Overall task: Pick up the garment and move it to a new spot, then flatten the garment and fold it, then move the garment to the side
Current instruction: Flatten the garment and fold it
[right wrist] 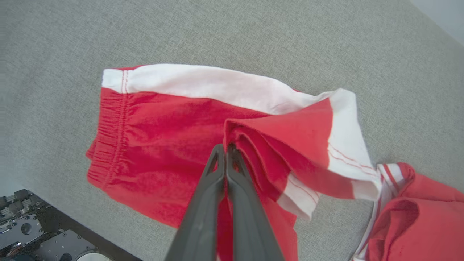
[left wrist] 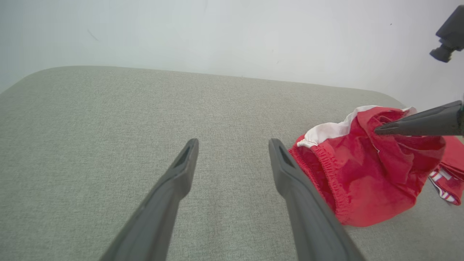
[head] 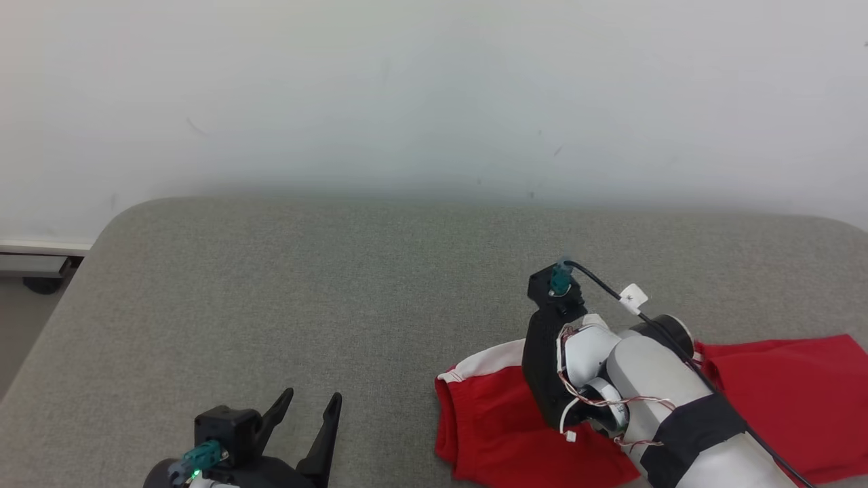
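Bright, soft, even light covers the grey cushion [head: 305, 305], and its weave reads crisp at the middle. Just behind the cushion's far edge the white wall [head: 434, 88] carries a faint grey shadow band. In the left wrist view that edge bows, and the left gripper [left wrist: 233, 142] blurs nearest the lens.

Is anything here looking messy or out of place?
Yes: the red garment is partly rumpled, not all flat. The right gripper pinches a fold, pulling the cloth into a bunched peak, while the rest lies fairly flat on the grey surface.
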Controlling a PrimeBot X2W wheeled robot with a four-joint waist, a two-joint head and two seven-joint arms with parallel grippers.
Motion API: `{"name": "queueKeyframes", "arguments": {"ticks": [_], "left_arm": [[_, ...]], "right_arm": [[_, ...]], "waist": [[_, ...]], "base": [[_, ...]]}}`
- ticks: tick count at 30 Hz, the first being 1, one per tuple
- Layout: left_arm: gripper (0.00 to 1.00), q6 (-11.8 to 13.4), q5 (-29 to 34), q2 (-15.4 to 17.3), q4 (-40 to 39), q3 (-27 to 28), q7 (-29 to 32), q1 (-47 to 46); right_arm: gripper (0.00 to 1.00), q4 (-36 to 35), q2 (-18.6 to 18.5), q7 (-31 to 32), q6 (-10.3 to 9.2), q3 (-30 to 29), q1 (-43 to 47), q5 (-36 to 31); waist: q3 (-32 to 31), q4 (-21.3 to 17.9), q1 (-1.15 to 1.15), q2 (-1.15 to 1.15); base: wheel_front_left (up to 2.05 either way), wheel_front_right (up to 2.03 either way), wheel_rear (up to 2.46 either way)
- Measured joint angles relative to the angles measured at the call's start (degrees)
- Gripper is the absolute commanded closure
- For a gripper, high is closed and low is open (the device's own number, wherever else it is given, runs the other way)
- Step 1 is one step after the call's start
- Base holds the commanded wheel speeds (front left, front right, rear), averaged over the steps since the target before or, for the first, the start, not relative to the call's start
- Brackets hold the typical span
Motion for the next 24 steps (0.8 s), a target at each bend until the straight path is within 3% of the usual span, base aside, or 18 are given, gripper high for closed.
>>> {"name": "queueKeyframes", "arguments": {"ticks": [3, 12, 23, 24], "left_arm": [[0.00, -0.53, 0.22, -0.23, 0.30, -0.59, 0.09, -0.75], [0.00, -1.53, 0.43, -1.54, 1.12, -2.12, 0.51, -3.05], [0.00, -1.98, 0.48, -1.82, 1.80, -2.08, 0.49, -4.14], [0.00, -1.98, 0.48, -1.82, 1.86, -2.02, 0.49, -4.14]], "right_arm": [[1.00, -0.27, -0.03, 0.00, -0.16, 1.45, 0.02, 1.22], [1.00, -2.72, -0.02, -0.07, -4.60, 10.33, -0.98, 9.14], [1.00, -1.88, -0.03, -0.33, -6.10, 14.79, -2.43, 13.80], [0.42, -1.88, -0.03, -0.68, -6.11, 14.97, -2.46, 14.19]], "waist": [[0.03, 0.44, 0.00, 0.00], [0.41, 2.73, 0.00, 0.00], [1.01, 4.26, 0.00, 0.00], [1.02, 4.28, 0.00, 0.00]], "base": [[0.00, 0.00, 0.00], [0.00, 0.00, 0.00], [0.00, 0.00, 0.00], [0.00, 0.00, 0.00]]}}
